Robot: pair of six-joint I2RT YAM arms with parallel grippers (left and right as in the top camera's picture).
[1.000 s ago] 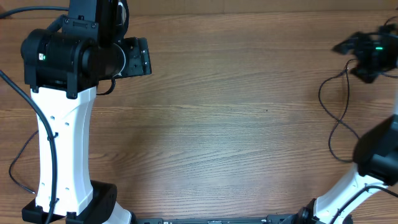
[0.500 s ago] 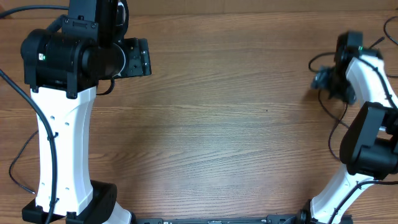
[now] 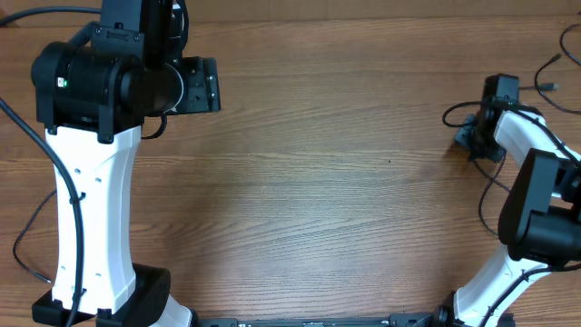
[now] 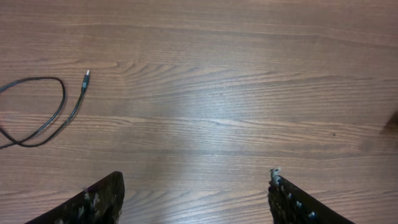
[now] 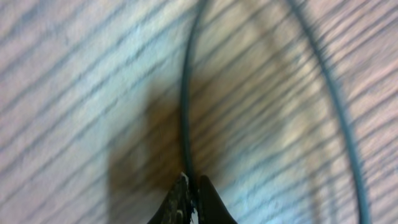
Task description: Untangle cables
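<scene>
Your right gripper [image 5: 191,198] looks pinched shut on one thin strand of the cable [image 5: 184,112], low against the table [image 4: 217,93] near its right side. Your left gripper [image 4: 196,177] hangs open and empty, a loose loop [image 4: 64,96] with a silvery plug [image 4: 86,77] lying off to its side. Held only at the tips, the strand could slip on a quick pull, or drag its loop tight, since nothing pins the rest.

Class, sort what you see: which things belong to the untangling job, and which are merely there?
Job: looped cable; pinched cable, held by the right gripper, fingers shut.
Merely there: arm wire; wooden table.
</scene>
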